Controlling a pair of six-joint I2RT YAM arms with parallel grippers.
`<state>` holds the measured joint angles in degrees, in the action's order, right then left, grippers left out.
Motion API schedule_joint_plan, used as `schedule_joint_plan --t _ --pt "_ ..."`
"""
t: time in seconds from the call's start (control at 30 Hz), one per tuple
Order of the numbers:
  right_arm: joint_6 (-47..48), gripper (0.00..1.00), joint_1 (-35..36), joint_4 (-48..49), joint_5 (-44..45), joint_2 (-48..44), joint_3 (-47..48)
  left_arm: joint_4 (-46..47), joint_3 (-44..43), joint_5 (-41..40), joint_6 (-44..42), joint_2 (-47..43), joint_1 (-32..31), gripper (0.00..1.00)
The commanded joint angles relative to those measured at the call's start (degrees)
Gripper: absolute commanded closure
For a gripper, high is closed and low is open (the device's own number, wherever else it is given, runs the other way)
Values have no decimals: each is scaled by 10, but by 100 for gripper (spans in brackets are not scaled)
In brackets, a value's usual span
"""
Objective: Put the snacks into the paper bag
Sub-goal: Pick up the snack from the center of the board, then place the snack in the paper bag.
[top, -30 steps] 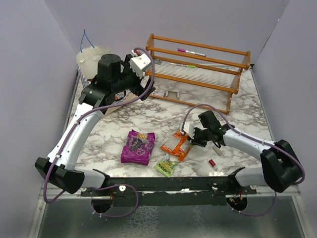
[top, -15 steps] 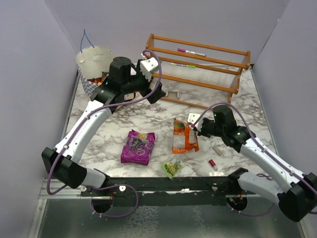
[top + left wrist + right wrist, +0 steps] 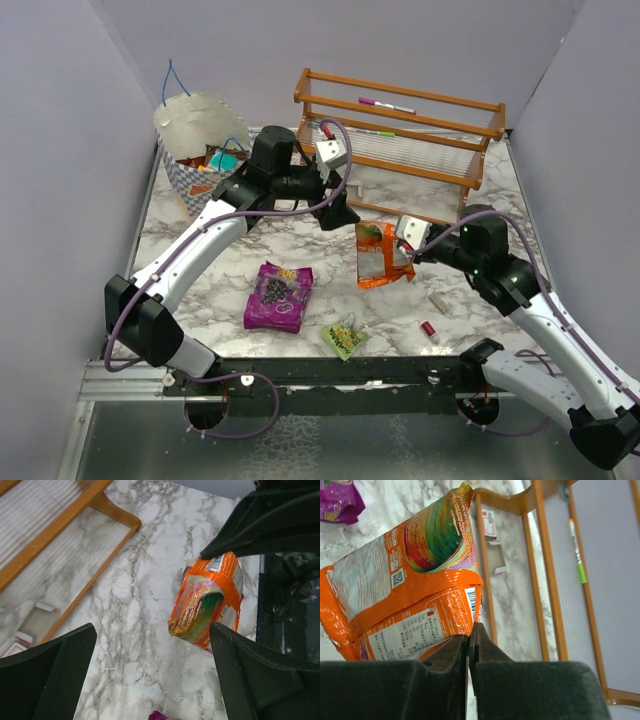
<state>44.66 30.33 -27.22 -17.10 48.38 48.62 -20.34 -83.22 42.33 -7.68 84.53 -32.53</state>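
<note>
Pinching the crinkled orange packet point(image 3: 378, 256) by its edge, right fingers point(image 3: 476, 652) clamp tight; left fingers point(image 3: 55, 675) gape wide.

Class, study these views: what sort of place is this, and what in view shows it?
Probably a robot test cell: left arm and right arm fixed at a marbled table, plain walls boxing it in.

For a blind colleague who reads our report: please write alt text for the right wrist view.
The right gripper, shut, pinches the edge of an orange snack packet held over the marble table. Behind it is a wooden rack with a marker on its shelf; a purple packet lies at the upper left.
</note>
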Motion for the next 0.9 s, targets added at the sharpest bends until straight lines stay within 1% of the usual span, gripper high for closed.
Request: schedule_joint_plan --t 0.0,0.13,0.27,0.5,0.7,0.77,0.87 --pt "3 99 3 1 1 -22 38 43 26 93 41 18 -16 1" --pt "-7 99 2 0 -10 -23 45 62 33 132 68 38 -36 3" --pt "-10 99 2 0 -15 -20 44 98 40 175 104 48 -43 13" --pt "-17 99 -4 0 -29 -17 45 113 45 193 117 54 -51 46" --pt "-20 99 -11 1 -36 -14 44 104 43 198 108 57 -52 65" --pt "-23 98 -14 1 -40 -12 43 99 39 202 107 60 -53 73" --pt "-26 99 -17 2 -45 -15 40 85 32 201 98 60 -53 88"
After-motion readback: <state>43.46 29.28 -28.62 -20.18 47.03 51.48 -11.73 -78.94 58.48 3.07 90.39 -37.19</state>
